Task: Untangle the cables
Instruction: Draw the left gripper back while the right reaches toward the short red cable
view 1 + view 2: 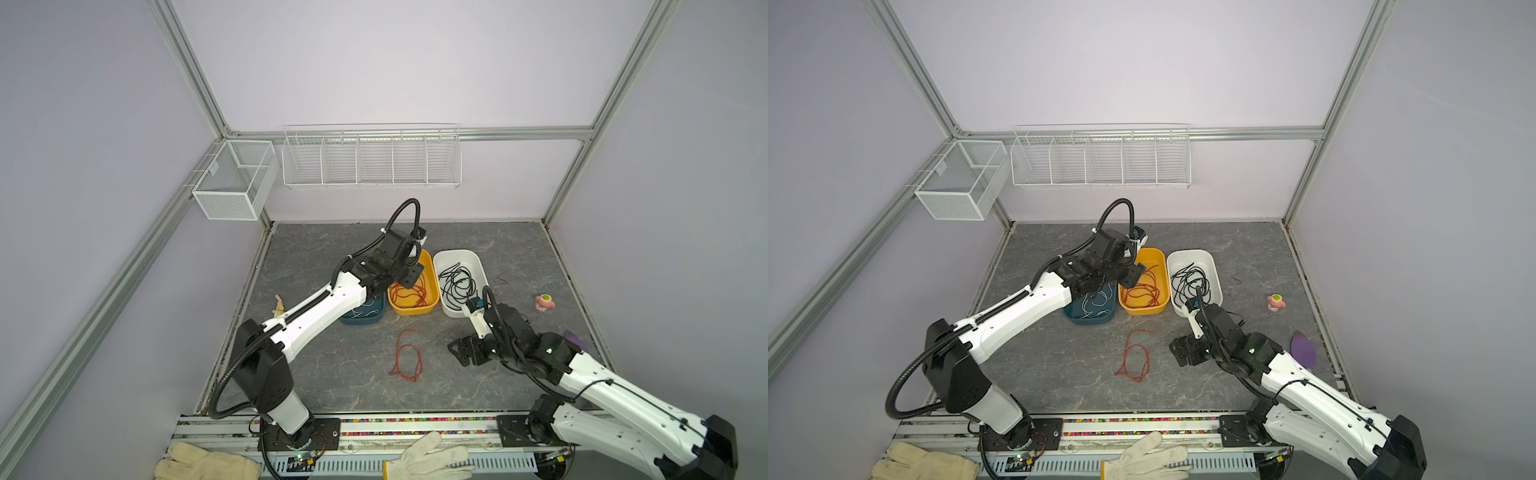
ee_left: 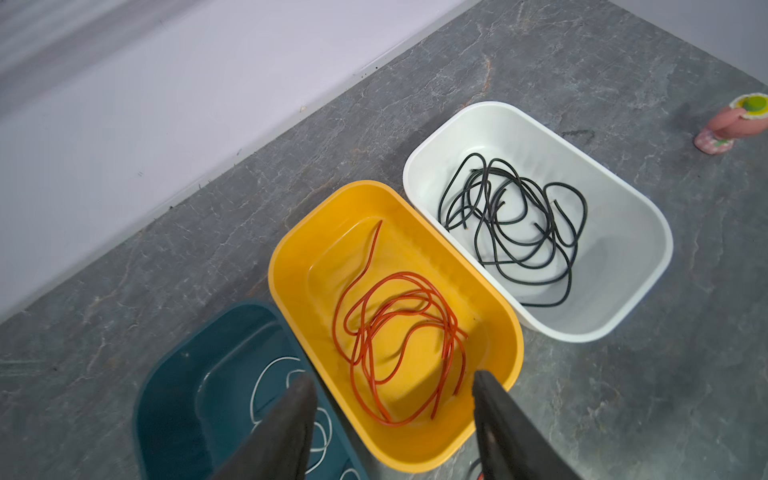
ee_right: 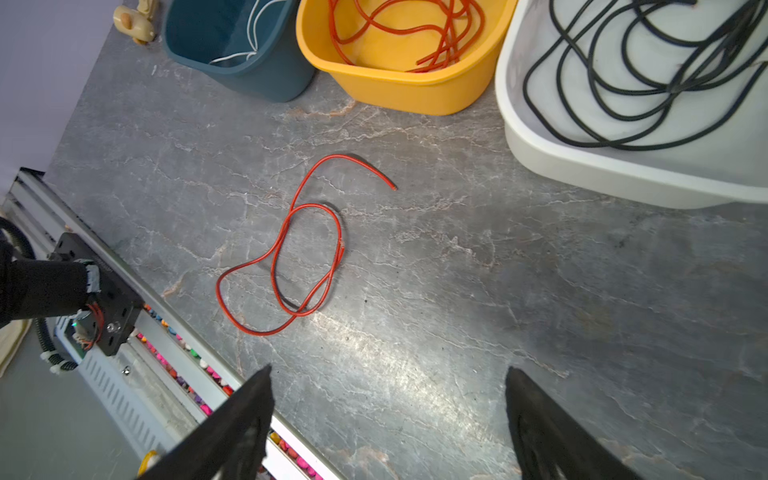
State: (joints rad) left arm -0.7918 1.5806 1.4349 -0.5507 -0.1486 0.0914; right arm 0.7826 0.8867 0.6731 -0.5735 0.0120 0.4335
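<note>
1 thin red-orange cable (image 3: pixel 316 205) loops on veined grey tabletop (image 3: pixel 457 291) — left pincer (image 2: pixel 391 376) and right pincer (image 3: pixel 388 370) gape empty.

Three tubs sit side by side on the grey tabletop (image 2: pixel 623 415): a teal tub (image 2: pixel 166 395) holding white cable (image 2: pixel 270 374), a yellow tub (image 2: pixel 291 266) with looped red-orange cables (image 2: pixel 399 324), and a white tub (image 2: pixel 660 232) with black cables (image 2: pixel 515 224). The left gripper (image 2: pixel 394 377) hangs above the yellow tub, jaws apart, gripping nothing.
</note>
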